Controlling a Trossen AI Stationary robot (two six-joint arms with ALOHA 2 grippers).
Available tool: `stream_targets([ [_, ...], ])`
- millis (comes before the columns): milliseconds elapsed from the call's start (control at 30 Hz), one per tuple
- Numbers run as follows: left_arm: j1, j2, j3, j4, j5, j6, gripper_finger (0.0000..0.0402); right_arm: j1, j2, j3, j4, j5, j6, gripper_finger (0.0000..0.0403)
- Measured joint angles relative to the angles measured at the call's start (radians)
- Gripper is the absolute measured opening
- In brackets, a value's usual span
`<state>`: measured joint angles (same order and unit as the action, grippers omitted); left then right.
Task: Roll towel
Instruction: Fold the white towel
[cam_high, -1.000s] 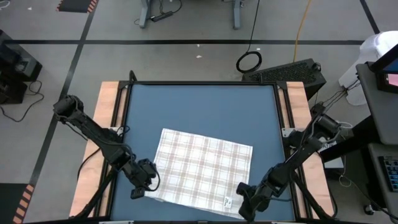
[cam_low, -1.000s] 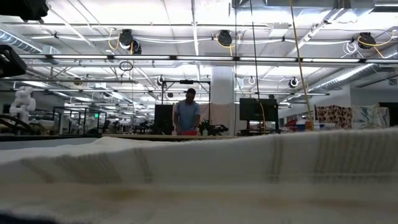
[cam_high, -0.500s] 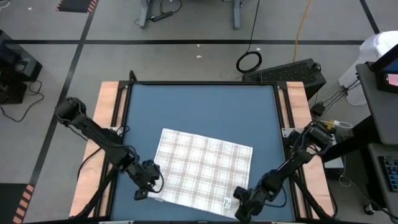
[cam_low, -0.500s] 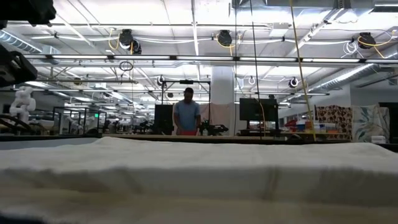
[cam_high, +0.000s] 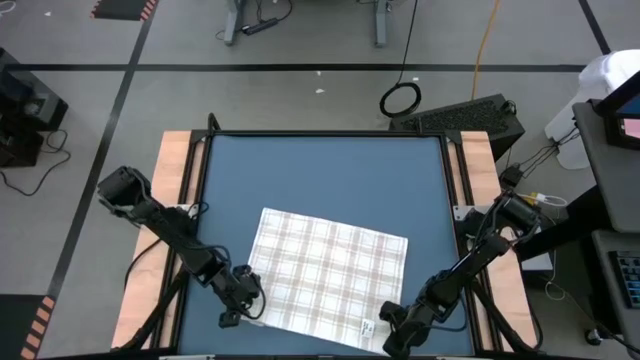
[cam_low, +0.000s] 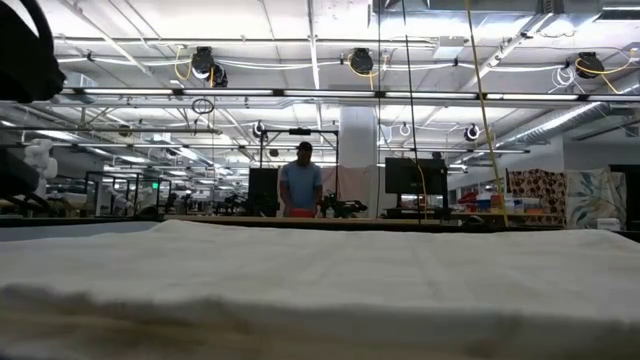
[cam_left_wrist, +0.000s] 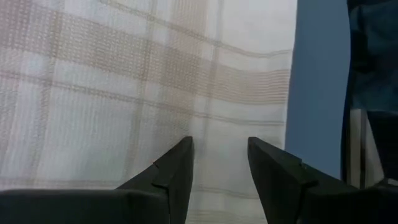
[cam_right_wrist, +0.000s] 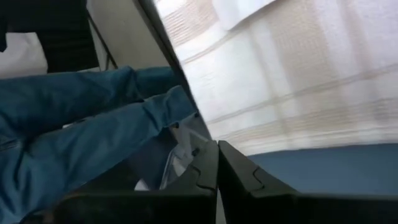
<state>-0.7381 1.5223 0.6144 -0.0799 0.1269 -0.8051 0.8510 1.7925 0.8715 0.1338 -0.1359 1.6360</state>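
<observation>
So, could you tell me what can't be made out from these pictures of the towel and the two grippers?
- High view: the left gripper and right gripper are small and dark, so any contact with the towel is unclear.
- Low view: the towel's near edge is blurred and fills the foreground, and both grippers' fingers are out of frame.
- Right wrist view: the shut fingers show nothing between them; the picture's edge cuts off most of the towel.
- Left wrist view: the towel corner below the open fingers is cut off.

An open industrial robotics lab is indicated by exposed ceiling trusses (cam_low: 320, 95), hanging cables (cam_low: 478, 90), rows of workstations with monitors (cam_low: 415, 177), and floor marked with tape (cam_high: 300, 67).
</observation>
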Motion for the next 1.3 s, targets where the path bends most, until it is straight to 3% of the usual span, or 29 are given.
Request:
stream_targets([
  [233, -0.002, -0.058, 0.004, -0.007, 0.105, -0.075, 0.016, 0.003, -0.001, 0.0, 0.014, 0.003, 0.028, 0.0],
  [467, -0.002, -0.097, 0.005, -0.044, 0.023, -0.042, 0.016, 0.002, -0.009, 0.001, 0.012, 0.028, 0.053, 0.0],
  [700, 0.172, -0.167, 0.014, -0.048, 0.048, -0.032, 0.0159, -0.014, -0.143, 0.002, -0.122, 0.008, 0.089, 0.0],
  [800, 0.282, -0.188, 0.028, -0.097, 0.002, 0.064, 0.0159, -0.045, -0.239, 0.003, -0.288, 0.053, 0.078, 0.0],
  [967, 0.488, -0.144, 0.026, -0.143, 0.045, 0.292, 0.014, -0.165, -0.376, 0.003, -0.531, 0.184, 0.0, 0.0],
  [1167, 0.661, -0.03, 0.02, -0.156, 0.108, 0.468, 0.0082, -0.38, -0.414, 0.003, -0.524, 0.209, -0.251, 0.0],
  [1300, 0.74, 0.05, 0.025, -0.127, 0.141, 0.491, 0.0054, -0.508, -0.401, 0.003, -0.478, 0.195, -0.368, 0.0],
])
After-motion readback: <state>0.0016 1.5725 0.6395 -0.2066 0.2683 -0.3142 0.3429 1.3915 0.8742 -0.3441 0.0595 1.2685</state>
